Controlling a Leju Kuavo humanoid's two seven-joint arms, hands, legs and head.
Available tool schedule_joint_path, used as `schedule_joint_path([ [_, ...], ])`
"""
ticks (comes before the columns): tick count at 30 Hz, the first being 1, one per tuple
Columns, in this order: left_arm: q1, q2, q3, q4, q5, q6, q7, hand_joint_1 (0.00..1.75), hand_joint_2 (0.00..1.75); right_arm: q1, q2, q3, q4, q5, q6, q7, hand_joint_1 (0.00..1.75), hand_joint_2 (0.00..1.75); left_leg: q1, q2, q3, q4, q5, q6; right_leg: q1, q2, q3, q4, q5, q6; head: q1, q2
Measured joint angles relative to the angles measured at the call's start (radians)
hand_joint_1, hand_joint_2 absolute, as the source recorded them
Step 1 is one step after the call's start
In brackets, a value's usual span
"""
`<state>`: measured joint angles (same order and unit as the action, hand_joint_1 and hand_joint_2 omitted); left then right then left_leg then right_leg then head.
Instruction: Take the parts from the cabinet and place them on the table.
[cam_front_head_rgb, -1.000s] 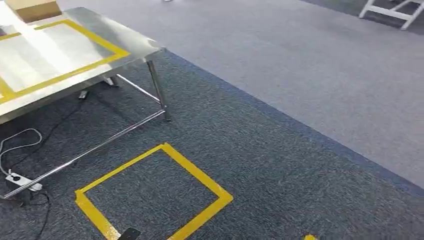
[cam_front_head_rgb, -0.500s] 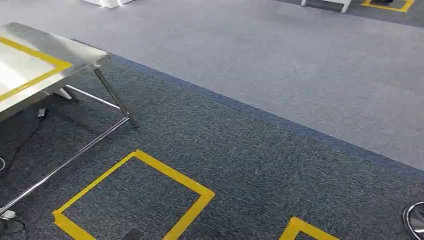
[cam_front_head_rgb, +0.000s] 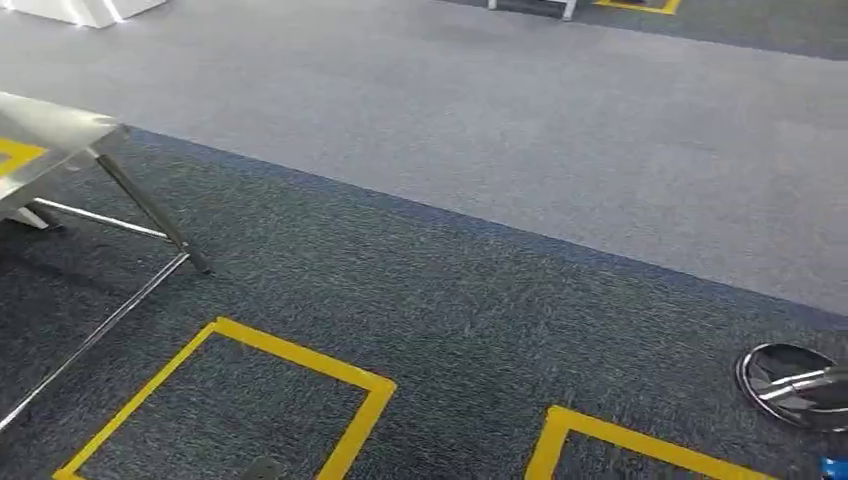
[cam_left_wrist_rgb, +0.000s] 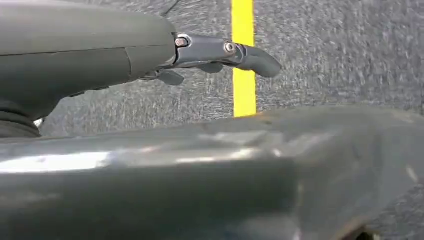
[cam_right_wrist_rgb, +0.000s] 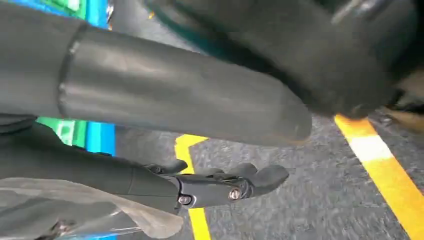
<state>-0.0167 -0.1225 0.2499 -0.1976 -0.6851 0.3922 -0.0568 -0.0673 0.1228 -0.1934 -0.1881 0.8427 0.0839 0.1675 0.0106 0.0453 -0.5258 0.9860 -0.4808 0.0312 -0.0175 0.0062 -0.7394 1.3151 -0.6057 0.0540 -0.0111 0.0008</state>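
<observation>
Two yellow tape squares (cam_front_head_rgb: 230, 400) are seen on the dark carpet in the head view, with the shiny steel desk (cam_front_head_rgb: 45, 135) at the far left edge and a round chrome base (cam_front_head_rgb: 795, 385) at the right. No cabinet or parts can be made out for certain, so their direction cannot be judged.

In the left wrist view, the left hand (cam_left_wrist_rgb: 220, 52) is held over carpet, fingers extended, holding nothing.

In the right wrist view, the right hand (cam_right_wrist_rgb: 220, 185) is likewise extended and empty, beside a clear plastic sheet (cam_right_wrist_rgb: 75, 210).

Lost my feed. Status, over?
Left hand open, empty. Right hand unclear, pale film near it. Table edge at far left. Chrome base on floor, right.
</observation>
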Motion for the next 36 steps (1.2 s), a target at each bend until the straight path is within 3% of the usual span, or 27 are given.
schedule_joint_path([
  [1, -0.001, 0.0, 0.0, 0.0, 0.0, 0.0, 0.0, 0.0, 0.0, 0.001, 0.0, 0.0, 0.0, 0.0, 0.0, 0.0, 0.0, 0.0, 0.0, 0.013, 0.0, 0.0, 0.0, 0.0, -0.004, -0.003, 0.015, -0.018, 0.017, 0.003, -0.001, 0.0],
  [3, -0.005, -0.001, 0.0, 0.0, 0.0, 0.0, 0.0, 0.0, 0.0, 0.002, -0.002, 0.0, 0.0, 0.002, 0.0, 0.002, 0.0, 0.0, 0.002, 0.041, 0.002, 0.003, -0.003, -0.007, -0.009, -0.025, 0.123, -0.199, 0.102, 0.007, -0.001, 0.0],
  [4, -0.006, -0.001, 0.0, 0.0, 0.0, 0.0, 0.0, 0.0, 0.0, 0.001, -0.002, 0.0, 0.0, 0.002, 0.0, 0.002, 0.0, 0.0, 0.002, 0.05, 0.004, 0.007, -0.007, -0.013, -0.01, -0.062, 0.169, -0.275, 0.125, 0.008, 0.001, 0.0],
  [5, -0.005, 0.001, 0.0, 0.0, 0.0, 0.0, 0.0, 0.0, 0.0, -0.004, -0.001, 0.0, 0.0, 0.001, 0.0, 0.002, 0.0, 0.0, -0.006, 0.056, 0.001, 0.01, -0.011, -0.021, 0.002, -0.107, 0.186, -0.308, 0.104, 0.007, 0.004, 0.0],
  [6, -0.005, 0.001, 0.0, 0.0, 0.0, 0.0, 0.0, 0.0, 0.0, -0.006, -0.001, 0.0, 0.0, 0.002, 0.0, 0.0, 0.0, 0.0, -0.01, 0.067, 0.002, 0.014, -0.014, -0.029, -0.001, -0.08, 0.188, -0.309, 0.112, -0.014, -0.002, 0.0],
  [9, -0.011, 0.0, 0.0, 0.0, 0.001, 0.0, 0.0, 0.0, 0.0, 0.003, -0.002, 0.0, 0.0, 0.002, 0.0, 0.002, 0.0, 0.0, -0.005, 0.095, 0.011, 0.014, -0.015, -0.041, 0.004, -0.051, 0.177, -0.305, 0.113, -0.031, -0.005, 0.0],
  [10, -0.012, 0.0, 0.0, 0.0, 0.001, 0.0, 0.0, 0.0, 0.0, 0.004, -0.002, 0.0, 0.0, 0.002, 0.0, 0.002, 0.0, 0.0, 0.001, 0.073, 0.01, 0.02, -0.027, -0.051, 0.0, -0.042, 0.182, -0.309, 0.118, -0.041, -0.006, 0.0],
  [11, -0.011, 0.0, 0.0, 0.0, 0.001, 0.0, 0.0, 0.0, 0.0, 0.003, -0.002, 0.0, 0.0, 0.002, 0.0, 0.002, 0.0, 0.0, 0.003, 0.019, -0.002, 0.053, -0.057, -0.052, 0.0, -0.034, 0.18, -0.309, 0.12, -0.045, -0.007, 0.0],
  [12, -0.009, 0.0, 0.0, 0.0, 0.001, 0.0, 0.0, 0.0, 0.0, 0.0, -0.002, 0.0, 0.0, 0.002, 0.0, 0.002, 0.0, 0.0, 0.002, -0.017, -0.034, 0.129, -0.104, -0.049, 0.001, -0.019, 0.178, -0.309, 0.122, -0.051, -0.01, 0.0],
  [14, -0.004, -0.001, 0.0, 0.0, 0.002, 0.0, 0.0, 0.0, 0.0, -0.002, -0.002, 0.0, 0.0, 0.002, 0.0, 0.001, 0.0, 0.0, 0.001, -0.037, -0.109, 0.296, -0.174, -0.046, 0.006, 0.01, 0.173, -0.309, 0.125, -0.059, -0.011, 0.0],
  [15, -0.002, -0.001, 0.0, 0.0, 0.002, 0.0, 0.0, 0.0, 0.0, 0.0, -0.002, 0.0, 0.0, 0.002, 0.0, 0.001, 0.0, 0.0, 0.001, -0.038, -0.131, 0.34, -0.18, -0.043, 0.008, 0.027, 0.173, -0.308, 0.125, -0.059, -0.011, 0.0],
  [17, -0.001, -0.001, 0.0, 0.0, 0.002, 0.0, 0.0, 0.0, 0.0, 0.005, -0.003, 0.0, 0.0, 0.002, 0.0, 0.002, 0.0, 0.0, 0.0, -0.041, -0.114, 0.29, -0.123, -0.034, 0.012, 0.056, 0.175, -0.308, 0.125, -0.06, -0.011, 0.0],
  [18, -0.002, -0.001, 0.0, 0.0, 0.003, 0.0, 0.0, 0.0, 0.0, 0.005, -0.003, 0.0, 0.0, 0.002, 0.0, 0.002, 0.0, 0.0, -0.001, -0.05, -0.078, 0.205, -0.069, -0.027, 0.013, 0.074, 0.178, -0.307, 0.126, -0.059, -0.011, 0.0],
  [19, -0.002, 0.0, 0.0, 0.0, 0.003, 0.0, 0.0, 0.0, 0.0, 0.004, -0.003, 0.0, 0.0, 0.002, 0.0, 0.002, 0.0, 0.0, -0.002, -0.081, -0.039, 0.114, -0.018, -0.019, 0.013, 0.089, 0.18, -0.307, 0.126, -0.058, -0.011, 0.0],
  [20, 0.0, 0.002, 0.0, 0.001, 0.003, 0.0, 0.001, 0.0, 0.0, 0.003, -0.002, 0.0, 0.0, 0.002, 0.0, 0.002, 0.0, 0.0, -0.002, -0.139, -0.019, 0.06, -0.004, -0.012, 0.009, 0.098, 0.177, -0.306, 0.126, -0.057, -0.01, 0.0],
  [21, 0.0, 0.003, 0.0, 0.002, 0.003, 0.0, 0.003, 0.0, 0.0, -0.001, -0.001, 0.0, 0.0, 0.002, 0.0, 0.003, 0.0, 0.0, 0.001, -0.144, -0.014, 0.04, -0.008, -0.011, 0.014, 0.114, 0.171, -0.3, 0.127, -0.05, -0.008, 0.0],
  [24, -0.006, 0.001, 0.0, 0.002, 0.006, 0.001, 0.004, 0.0, 0.0, 0.004, -0.001, 0.0, 0.0, 0.003, -0.003, 0.011, 0.0, 0.0, -0.005, -0.117, -0.012, 0.027, -0.014, -0.014, 0.003, 0.144, 0.154, -0.309, 0.139, -0.027, -0.015, 0.0],
  [25, -0.006, 0.0, 0.0, 0.002, 0.006, 0.002, 0.004, 0.0, 0.0, 0.005, -0.002, 0.0, 0.0, 0.004, -0.006, 0.017, 0.0, 0.0, 0.007, -0.099, -0.005, 0.007, -0.004, -0.009, 0.004, 0.148, 0.146, -0.303, 0.136, -0.022, -0.013, 0.0],
  [26, -0.007, 0.001, 0.0, 0.002, 0.006, 0.003, 0.004, 0.0, 0.0, 0.006, -0.002, 0.0, 0.0, 0.004, -0.008, 0.02, 0.0, 0.0, 0.002, -0.085, 0.001, -0.002, 0.0, -0.007, 0.009, 0.078, 0.134, -0.282, 0.12, -0.022, -0.013, 0.0],
  [27, -0.007, 0.0, 0.0, 0.002, 0.006, 0.003, 0.004, 0.0, 0.0, 0.004, -0.002, 0.0, 0.0, 0.005, -0.009, 0.023, 0.0, 0.0, 0.0, -0.07, 0.0, -0.003, 0.002, -0.003, 0.01, 0.037, 0.105, -0.229, 0.085, -0.019, -0.005, 0.0],
  [29, -0.002, -0.001, 0.0, 0.002, 0.007, 0.003, 0.004, 0.0, 0.0, -0.005, -0.002, 0.0, 0.0, 0.004, -0.01, 0.031, 0.0, 0.0, -0.004, -0.035, -0.001, -0.002, 0.0, -0.003, 0.008, 0.008, 0.031, -0.08, 0.017, -0.012, -0.005, 0.0],
  [30, -0.001, -0.001, 0.0, 0.002, 0.008, 0.003, 0.004, 0.0, 0.0, -0.004, -0.001, 0.0, 0.0, 0.004, -0.01, 0.034, 0.0, 0.0, -0.004, -0.016, -0.002, -0.001, -0.001, -0.002, 0.006, 0.003, 0.001, -0.019, 0.0, -0.008, -0.006, 0.0],
  [31, -0.002, -0.001, 0.0, 0.002, 0.008, 0.003, 0.004, 0.0, 0.0, -0.003, -0.001, 0.0, 0.0, 0.004, -0.01, 0.037, 0.0, 0.0, -0.004, -0.001, -0.001, -0.001, -0.002, -0.003, 0.003, -0.001, -0.002, -0.012, 0.011, -0.004, -0.005, 0.0],
  [32, -0.004, -0.001, 0.0, 0.002, 0.008, 0.003, 0.004, 0.0, 0.0, 0.0, -0.002, 0.0, 0.0, 0.005, -0.01, 0.039, 0.0, 0.0, -0.003, 0.012, 0.0, -0.001, -0.004, -0.004, -0.001, -0.006, 0.021, -0.052, 0.042, -0.001, -0.005, 0.0],
  [34, -0.006, -0.002, 0.0, 0.002, 0.008, 0.002, 0.004, 0.0, 0.0, -0.001, -0.002, 0.0, 0.0, 0.005, -0.011, 0.045, 0.0, 0.0, -0.001, 0.035, 0.005, 0.003, -0.01, -0.013, -0.005, -0.034, 0.111, -0.214, 0.12, 0.002, -0.005, 0.0],
  [35, -0.006, -0.002, 0.0, 0.002, 0.008, 0.002, 0.004, 0.0, 0.0, -0.004, -0.002, 0.0, 0.0, 0.006, -0.011, 0.047, 0.0, 0.0, 0.0, 0.045, 0.008, 0.006, -0.015, -0.02, -0.005, -0.078, 0.15, -0.287, 0.132, 0.006, -0.004, 0.0],
  [36, -0.006, 0.0, 0.0, 0.002, 0.008, 0.002, 0.004, 0.0, 0.0, -0.01, -0.002, 0.0, 0.0, 0.006, -0.011, 0.048, 0.0, 0.0, -0.01, 0.054, 0.005, 0.014, -0.023, -0.03, 0.005, -0.092, 0.164, -0.302, 0.122, -0.007, -0.001, 0.0],
])
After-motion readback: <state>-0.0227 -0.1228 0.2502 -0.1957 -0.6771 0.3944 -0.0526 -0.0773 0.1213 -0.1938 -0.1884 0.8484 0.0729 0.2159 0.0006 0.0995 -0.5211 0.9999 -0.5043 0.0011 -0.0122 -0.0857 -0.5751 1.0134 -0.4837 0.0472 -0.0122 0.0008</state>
